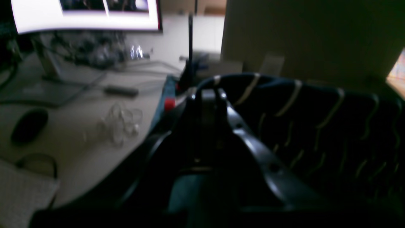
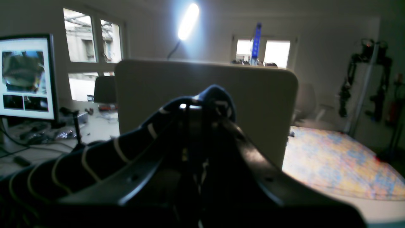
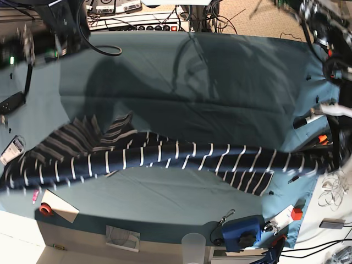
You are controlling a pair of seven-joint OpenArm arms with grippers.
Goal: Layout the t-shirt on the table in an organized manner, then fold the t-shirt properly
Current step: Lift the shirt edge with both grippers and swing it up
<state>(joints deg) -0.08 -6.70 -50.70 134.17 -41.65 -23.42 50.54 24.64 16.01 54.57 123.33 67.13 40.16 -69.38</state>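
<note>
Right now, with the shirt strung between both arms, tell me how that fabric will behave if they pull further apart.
Probably floppy: the t-shirt sags mid-span and bunches into a rope between the grips. More spread would likely straighten it, not flatten it; a flap hangs loose low on the base view's right. It seems light, held off the table by pinched edges in the left gripper and right gripper alone.

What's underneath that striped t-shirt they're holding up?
Under the stretched t-shirt lies the teal table, darkened by the shirt's shadow. The right gripper and left gripper pinch its ends. The strip of cloth right behind the shirt is covered.
</note>
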